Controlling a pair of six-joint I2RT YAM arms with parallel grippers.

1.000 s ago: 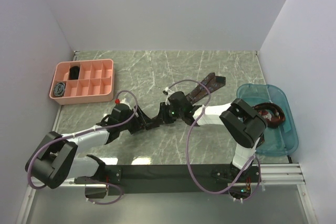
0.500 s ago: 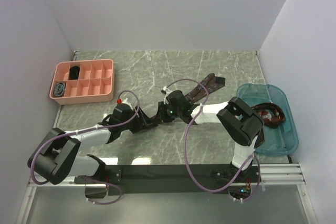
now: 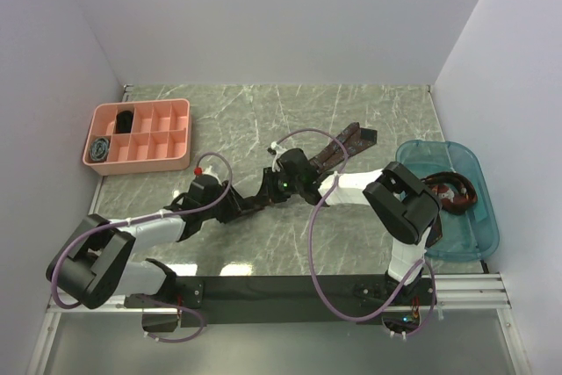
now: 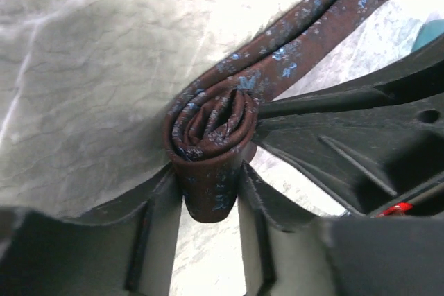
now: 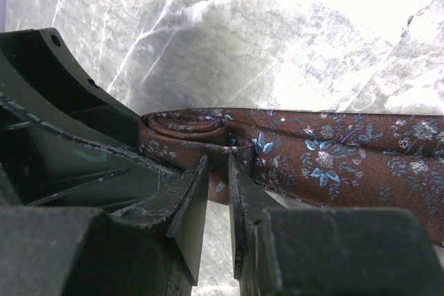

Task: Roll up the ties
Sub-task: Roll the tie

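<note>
A dark brown-maroon tie point(image 3: 338, 148) with small blue flowers lies as a strip across the table's middle. Its near end is wound into a small coil point(image 4: 211, 126). My left gripper point(image 4: 211, 175) is shut on that coil, a finger pressed against each side. My right gripper point(image 5: 218, 164) is shut on a fold of the same tie point(image 5: 326, 157), right beside the coil, and its strip runs off to the right. In the top view the left gripper point(image 3: 244, 205) and right gripper point(image 3: 266, 192) meet nose to nose. Another maroon tie point(image 3: 450, 195) lies loose in the teal bin.
A pink divided organiser point(image 3: 176, 142) stands at the back left with a black coil point(image 3: 126, 118) and a grey-blue coil point(image 3: 101, 148) in two cells. The teal bin point(image 3: 474, 239) sits at the right edge. Purple cables point(image 3: 303, 140) loop over both arms.
My left gripper's jaws have closed onto the coil. Both grippers have stayed nearly in place.
</note>
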